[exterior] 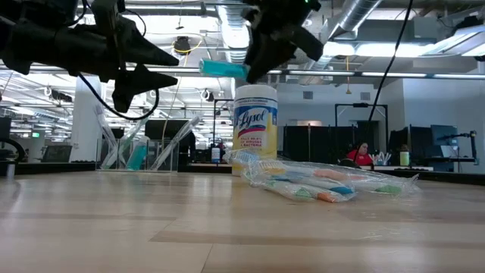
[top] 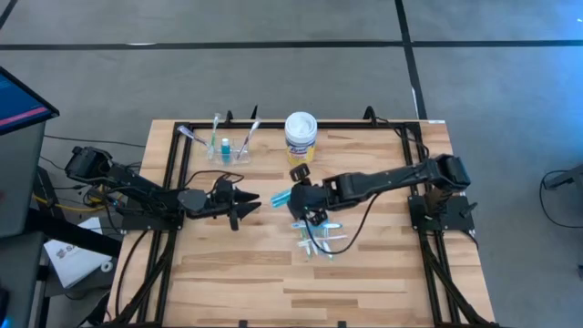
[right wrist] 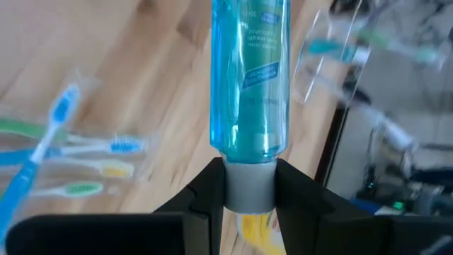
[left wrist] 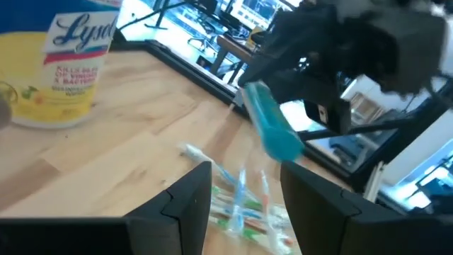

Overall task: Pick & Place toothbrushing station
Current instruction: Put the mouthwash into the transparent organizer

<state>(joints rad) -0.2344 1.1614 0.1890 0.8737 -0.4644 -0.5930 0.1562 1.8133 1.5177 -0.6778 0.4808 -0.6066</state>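
Note:
A teal mouthwash bottle (top: pixel 277 198) hangs above the table's middle, with my right gripper (top: pixel 293 197) shut on it. It points toward my left gripper (top: pixel 246 208), which stands open just left of its free end and touches nothing. In the left wrist view the bottle (left wrist: pixel 274 133) shows beyond the open fingers. Below the right gripper, several toothbrushes lie flat on the wood in a clear bag (top: pixel 321 239). A small clear cup (top: pixel 230 148) stands upright at the far left and holds toothbrushes and a small teal bottle. My right gripper pinches the bottle's grey cap end (right wrist: pixel 249 188) between its two fingers. The bottle's body (right wrist: pixel 249 78) sticks out forward past the fingertips, in line with the fingers, toward the table's left. It is lifted clear of the table and lies about level (exterior: pixel 223 68).
A white-lidded, yellow-labelled round tub (top: pixel 301 137) stands at the far edge, between the cup and the right arm. A black frame rail (top: pixel 173 164) runs round the table's sides. Bare wood lies along the near half (top: pixel 273 282).

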